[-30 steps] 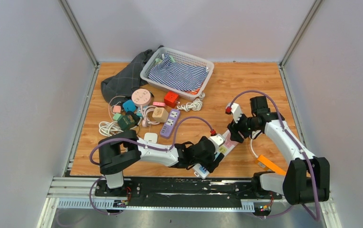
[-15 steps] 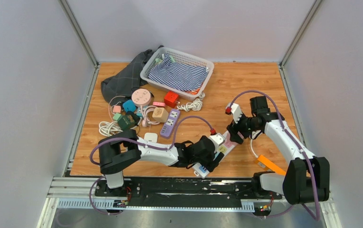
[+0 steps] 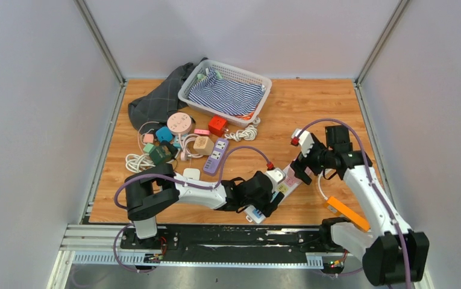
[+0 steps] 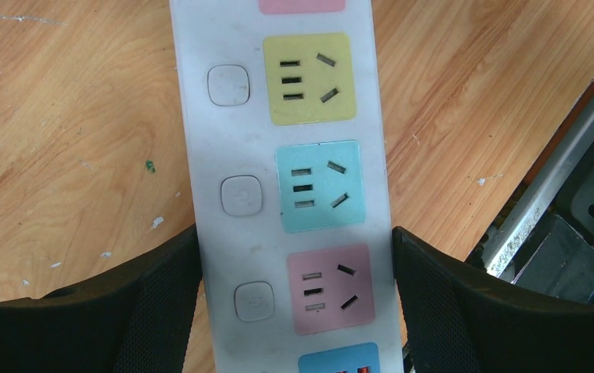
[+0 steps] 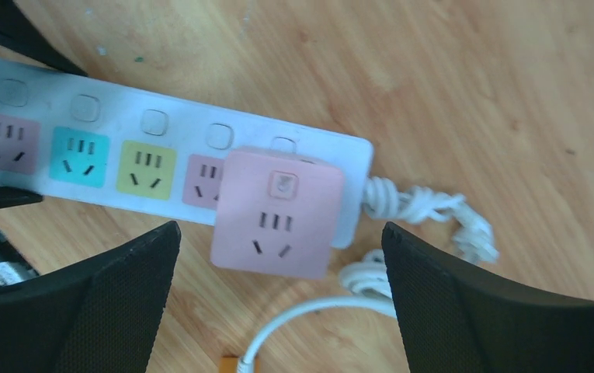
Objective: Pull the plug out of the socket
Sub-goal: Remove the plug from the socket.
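Note:
The socket is a long white power strip [image 4: 200, 155] with pink, blue and yellow outlets, lying diagonally near the table's front [image 3: 283, 188]. My left gripper [image 4: 295, 241] is shut on its near end, one finger pressed to each long side. The plug, a pink cube adapter [image 5: 278, 214], sits over the strip's [image 5: 177, 132] cable end and overhangs its edge. Whether its pins are still in the outlet I cannot tell. My right gripper [image 5: 279, 233] hangs above the cube, open wide and touching nothing; in the top view this gripper [image 3: 303, 171] is over the strip's far end.
The strip's bundled white cable [image 5: 418, 206] trails off its end, and a loose white lead [image 5: 309, 311] runs to an orange piece [image 3: 343, 211]. A basket with striped cloth [image 3: 225, 90], a dark cloth [image 3: 155, 99] and a clutter of adapters [image 3: 179, 141] fill the back left. The metal rail [image 4: 557, 179] edges the table.
My right gripper has opened wide and drawn up, still over the strip's far end. The left gripper has kept its hold on the strip.

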`<control>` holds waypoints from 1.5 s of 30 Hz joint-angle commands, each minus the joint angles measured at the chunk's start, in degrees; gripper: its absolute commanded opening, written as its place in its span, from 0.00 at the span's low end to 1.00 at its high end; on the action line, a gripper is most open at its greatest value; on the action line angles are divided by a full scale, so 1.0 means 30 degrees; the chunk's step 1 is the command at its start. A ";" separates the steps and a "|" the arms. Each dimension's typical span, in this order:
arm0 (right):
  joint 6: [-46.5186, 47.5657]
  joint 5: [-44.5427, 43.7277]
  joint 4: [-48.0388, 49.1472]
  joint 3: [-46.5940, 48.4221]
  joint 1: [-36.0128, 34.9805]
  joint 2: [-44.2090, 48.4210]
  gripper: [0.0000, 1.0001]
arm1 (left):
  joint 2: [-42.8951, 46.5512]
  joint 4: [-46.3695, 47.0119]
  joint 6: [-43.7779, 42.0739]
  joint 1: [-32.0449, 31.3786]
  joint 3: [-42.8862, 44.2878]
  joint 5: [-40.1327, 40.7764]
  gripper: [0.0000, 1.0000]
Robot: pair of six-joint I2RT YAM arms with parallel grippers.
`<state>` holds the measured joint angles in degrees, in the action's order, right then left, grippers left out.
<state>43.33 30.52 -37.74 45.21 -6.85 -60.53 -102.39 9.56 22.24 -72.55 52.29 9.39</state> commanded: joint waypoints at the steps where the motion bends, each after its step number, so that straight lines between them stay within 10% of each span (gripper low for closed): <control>1: -0.0901 -0.3255 0.0491 0.0498 0.0707 0.2385 1.00 | -0.0580 -0.0361 -0.0265 0.0278 -0.0012 0.0325 0.00; 5: -0.1241 -0.4440 0.2532 -0.0750 0.1481 0.3978 1.00 | -0.0616 -0.0373 -0.0305 0.0278 0.0030 0.0349 0.00; 13: -0.0093 0.2580 -0.0641 -0.0815 0.0993 0.1702 0.92 | -0.0591 -0.0346 -0.0294 0.0278 -0.0029 0.0414 0.00; 23: -0.1375 -0.2410 0.1647 -0.1259 -0.0579 -0.1292 0.99 | -0.0564 -0.0348 -0.0323 0.0278 -0.0058 0.0460 0.00; 29: -0.1481 -0.2309 0.1455 -0.1003 -0.1288 -0.1994 0.72 | -0.0492 -0.0320 -0.0338 0.0271 -0.0065 0.0616 0.00; 34: -0.0951 -0.0659 0.0559 -0.1037 -0.2062 -0.1373 0.10 | -0.0479 -0.0331 -0.0326 0.0278 -0.0112 0.0606 0.00; 40: -0.0138 0.2806 -0.1639 -0.0257 -0.2652 -0.1465 0.00 | -0.0546 -0.0345 -0.0336 0.0308 -0.0051 0.0689 0.00; 45: -0.2813 -0.2837 0.1027 -0.0047 -0.1051 -0.0868 0.00 | -0.0425 -0.0320 -0.0294 0.0308 -0.0186 0.0621 0.00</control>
<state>38.46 23.35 -33.67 43.59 -11.20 -65.69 -101.93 9.41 22.57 -72.53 52.29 10.17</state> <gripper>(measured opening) 0.633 0.816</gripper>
